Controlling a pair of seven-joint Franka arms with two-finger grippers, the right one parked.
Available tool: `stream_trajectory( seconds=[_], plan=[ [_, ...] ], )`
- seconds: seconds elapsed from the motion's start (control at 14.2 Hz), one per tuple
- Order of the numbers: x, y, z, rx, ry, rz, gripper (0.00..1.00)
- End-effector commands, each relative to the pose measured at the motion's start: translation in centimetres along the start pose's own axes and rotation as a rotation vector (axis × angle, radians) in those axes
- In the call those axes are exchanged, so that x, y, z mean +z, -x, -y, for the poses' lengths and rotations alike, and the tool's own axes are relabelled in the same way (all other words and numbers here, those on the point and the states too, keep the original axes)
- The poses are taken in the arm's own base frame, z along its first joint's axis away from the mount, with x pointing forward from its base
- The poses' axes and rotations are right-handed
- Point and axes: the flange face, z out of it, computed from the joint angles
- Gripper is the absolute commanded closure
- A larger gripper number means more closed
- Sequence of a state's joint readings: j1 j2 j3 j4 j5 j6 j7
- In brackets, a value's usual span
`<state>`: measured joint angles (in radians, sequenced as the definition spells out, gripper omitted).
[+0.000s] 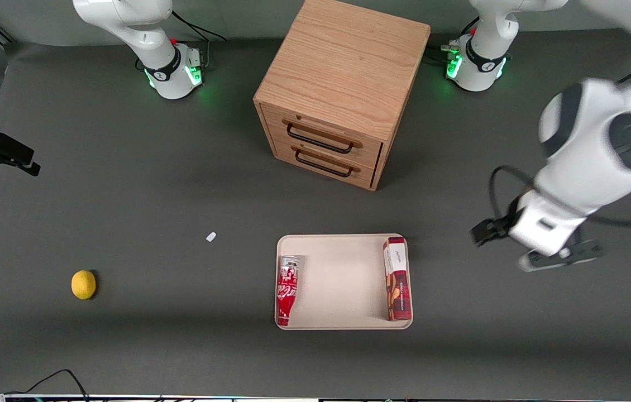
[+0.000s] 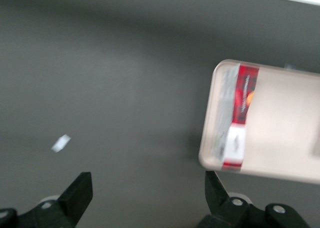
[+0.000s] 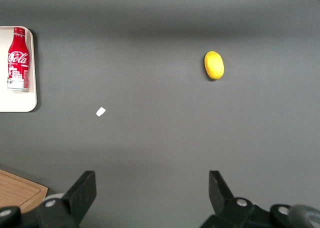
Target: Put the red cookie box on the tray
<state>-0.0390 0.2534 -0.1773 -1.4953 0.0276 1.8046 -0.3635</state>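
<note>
The red cookie box [image 1: 397, 278], a slim dark-red carton with a white end panel and golden-brown cookie pictures, lay flat inside the tray [image 1: 343, 240] in the lower centre of the front view, along the tray's edge toward the working arm's end of the table. A red Coca-Cola bottle [image 1: 287, 289] lay along the tray's other short edge. The left arm's gripper [image 1: 486, 230] hung at mid-right of the front frame, well apart from the tray, its fingers [image 2: 77, 190] spread wide and holding nothing. Motion blur softened the box's lettering in the wrist view, and the tray there was cut off by the frame edge.
</note>
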Motion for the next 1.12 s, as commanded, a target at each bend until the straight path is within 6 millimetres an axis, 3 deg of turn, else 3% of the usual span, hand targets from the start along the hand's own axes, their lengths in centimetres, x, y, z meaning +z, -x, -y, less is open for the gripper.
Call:
stream_trajectory(
  seconds=[0.0, 0.21, 0.49, 0.7, 1.05],
  plan=[
    [-4.6, 3.0, 5.8, 0.026, -0.004, 0.040, 0.00],
    [-8.4, 6.3, 9.3, -0.013, -0.028, 0.046, 0.00],
    [-11.7, 10.0, 13.8, 0.137, -0.053, 0.011, 0.00],
    [-13.8, 12.0, 14.6, 0.136, -0.065, 0.020, 0.00],
    [-14.2, 12.5, 14.5, 0.138, -0.065, 0.025, 0.00]
  ],
)
